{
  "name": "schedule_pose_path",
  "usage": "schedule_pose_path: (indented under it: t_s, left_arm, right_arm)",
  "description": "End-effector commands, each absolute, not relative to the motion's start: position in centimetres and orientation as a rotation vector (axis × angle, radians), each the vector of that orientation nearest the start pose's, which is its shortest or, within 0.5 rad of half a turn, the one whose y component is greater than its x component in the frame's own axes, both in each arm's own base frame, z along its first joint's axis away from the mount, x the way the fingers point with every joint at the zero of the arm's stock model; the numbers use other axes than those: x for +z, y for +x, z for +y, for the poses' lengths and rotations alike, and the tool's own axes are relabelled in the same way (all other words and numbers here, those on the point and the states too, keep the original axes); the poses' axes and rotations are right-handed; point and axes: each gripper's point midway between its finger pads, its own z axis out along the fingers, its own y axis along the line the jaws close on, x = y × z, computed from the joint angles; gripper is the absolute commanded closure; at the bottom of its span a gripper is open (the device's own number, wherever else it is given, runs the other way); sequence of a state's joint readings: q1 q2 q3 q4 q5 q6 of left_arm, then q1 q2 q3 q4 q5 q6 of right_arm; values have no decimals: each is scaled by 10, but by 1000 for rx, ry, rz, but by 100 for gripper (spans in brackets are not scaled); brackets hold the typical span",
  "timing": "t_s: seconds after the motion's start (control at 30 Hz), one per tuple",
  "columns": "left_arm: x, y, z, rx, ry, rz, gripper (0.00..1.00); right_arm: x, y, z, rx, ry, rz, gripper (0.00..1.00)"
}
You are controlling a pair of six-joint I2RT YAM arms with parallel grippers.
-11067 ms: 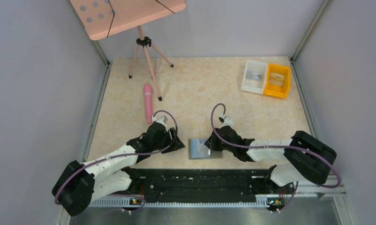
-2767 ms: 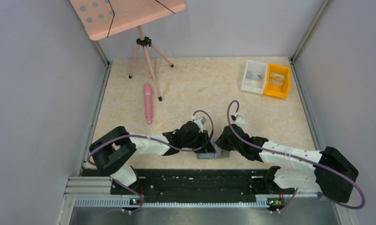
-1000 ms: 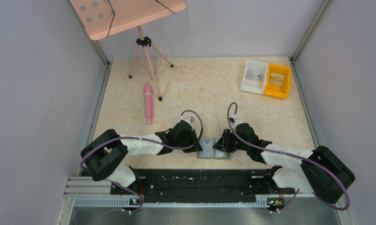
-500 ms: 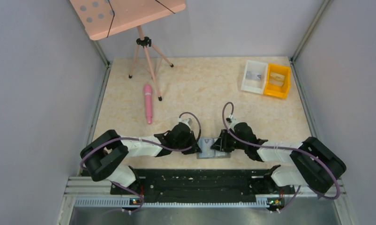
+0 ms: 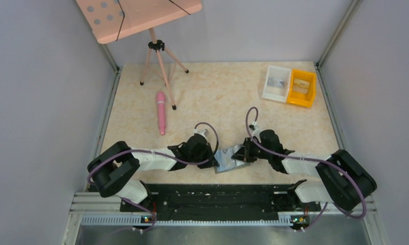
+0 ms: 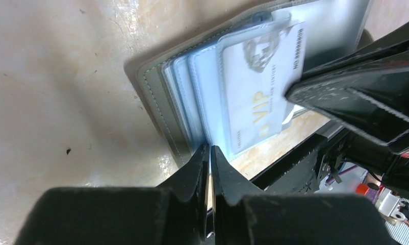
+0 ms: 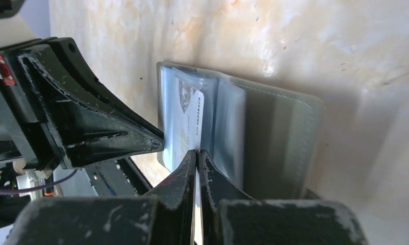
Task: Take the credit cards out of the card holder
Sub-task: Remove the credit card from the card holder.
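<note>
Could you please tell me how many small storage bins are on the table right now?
2: a white bin and a yellow bin, side by side at the far right corner of the table. No others show; none seem hidden.

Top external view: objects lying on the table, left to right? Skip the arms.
pink cylinder → card holder → white bin → yellow bin. Tripod omitted: its legs straddle the cylinder.

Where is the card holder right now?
In the top view, the card holder lies open at the near-centre edge of the table, between the left gripper and the right gripper, both pinching it.
</note>
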State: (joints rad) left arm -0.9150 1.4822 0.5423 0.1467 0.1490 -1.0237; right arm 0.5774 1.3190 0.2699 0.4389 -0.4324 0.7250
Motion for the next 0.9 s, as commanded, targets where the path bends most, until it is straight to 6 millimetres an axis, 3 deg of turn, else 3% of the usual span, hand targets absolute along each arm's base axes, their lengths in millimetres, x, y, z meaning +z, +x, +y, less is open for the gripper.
schedule_pose_path:
  t_s: [0.0,0.57,0.87]
  left_arm:
    - [6,158,-295,-877,-79,2706,89]
    - [1,158,-288,-811,-95,2729,89]
    - [10,161,-287,-799,-52,2713,89]
  right_arm:
    - [49,206,229,1126,-112,2328,100]
    - [68,226,204,996,-31,2368,100]
    - [75,225,190,935,63,2379,100]
